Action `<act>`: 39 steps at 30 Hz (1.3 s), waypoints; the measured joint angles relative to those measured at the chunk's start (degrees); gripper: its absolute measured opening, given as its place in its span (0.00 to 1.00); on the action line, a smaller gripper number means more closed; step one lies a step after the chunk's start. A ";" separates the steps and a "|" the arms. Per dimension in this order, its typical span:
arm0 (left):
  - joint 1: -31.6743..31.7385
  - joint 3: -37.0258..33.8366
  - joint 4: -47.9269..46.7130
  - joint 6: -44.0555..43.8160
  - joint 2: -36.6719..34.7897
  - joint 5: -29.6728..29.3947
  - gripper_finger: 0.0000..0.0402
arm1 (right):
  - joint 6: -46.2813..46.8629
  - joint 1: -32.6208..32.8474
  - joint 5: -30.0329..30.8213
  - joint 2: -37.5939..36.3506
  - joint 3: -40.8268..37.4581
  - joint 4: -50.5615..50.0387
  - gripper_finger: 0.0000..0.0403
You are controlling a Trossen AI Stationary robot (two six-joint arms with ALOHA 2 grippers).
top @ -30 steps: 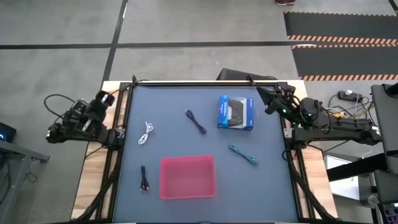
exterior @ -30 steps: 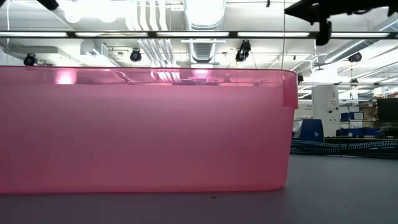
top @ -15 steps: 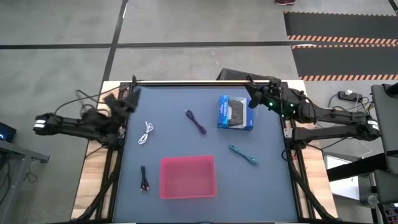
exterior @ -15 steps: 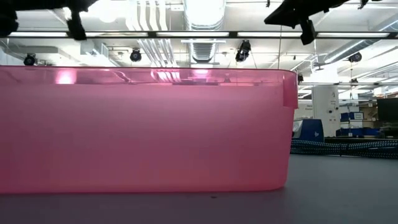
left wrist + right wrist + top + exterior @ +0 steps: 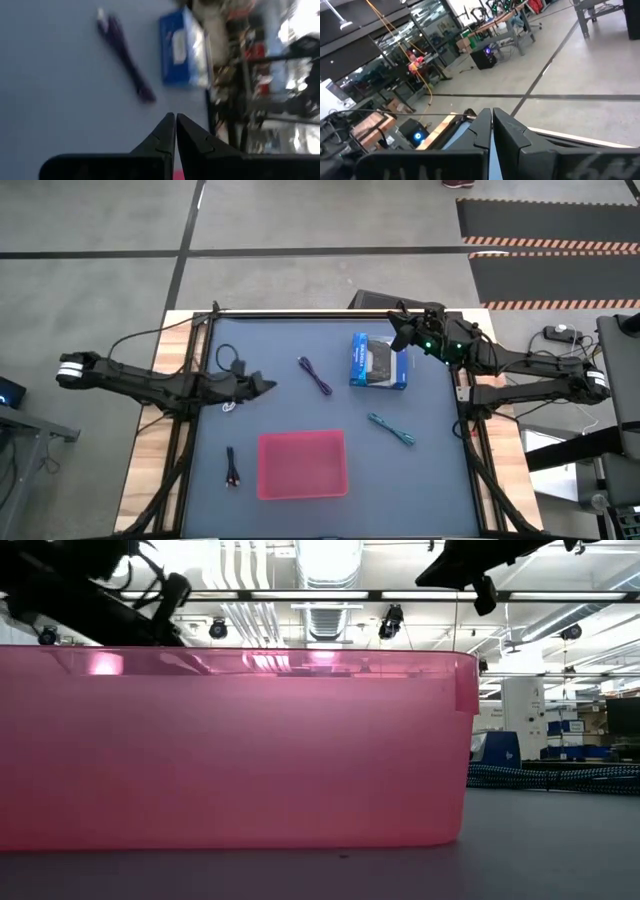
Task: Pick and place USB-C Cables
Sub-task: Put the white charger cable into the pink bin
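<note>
Four USB-C cables lie flat on the dark table. The purple cable (image 5: 315, 375) is at the far middle and also shows in the left wrist view (image 5: 125, 57). The teal cable (image 5: 391, 429) is to the right. The black cable (image 5: 232, 467) is left of the pink tray (image 5: 302, 464). The white cable (image 5: 228, 407) is mostly hidden under my left arm. My left gripper (image 5: 264, 386) is shut and empty, between the white and purple cables, its fingertips (image 5: 175, 119) pointing at the purple one. My right gripper (image 5: 398, 333) is shut and empty, up by the box's far right corner.
A blue-and-black rectangular box (image 5: 379, 361) lies at the far right, beside the purple cable. In the low view the pink tray's wall (image 5: 230, 750) fills most of the picture, with both arms above its rim. Bare table shows between the tray and the box.
My left arm has swung out from the table's left edge toward the right, over the white cable, and its gripper now stands over the table left of the purple cable. My right gripper has moved left along the far edge toward the box.
</note>
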 joint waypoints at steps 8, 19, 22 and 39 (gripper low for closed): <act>1.78 13.39 -26.84 -1.09 6.82 9.23 0.00 | 0.00 0.00 0.00 0.06 0.00 -0.07 0.02; 3.06 34.52 -71.15 0.10 12.56 10.20 0.00 | -2.40 0.00 0.48 0.06 0.00 -0.09 0.02; 3.06 36.02 -70.31 4.31 12.71 8.54 0.00 | -2.43 0.00 0.48 0.05 -0.02 -0.07 0.02; 3.08 35.31 -64.63 5.38 14.41 9.82 0.00 | -2.58 0.00 0.51 0.04 -0.04 -0.07 0.02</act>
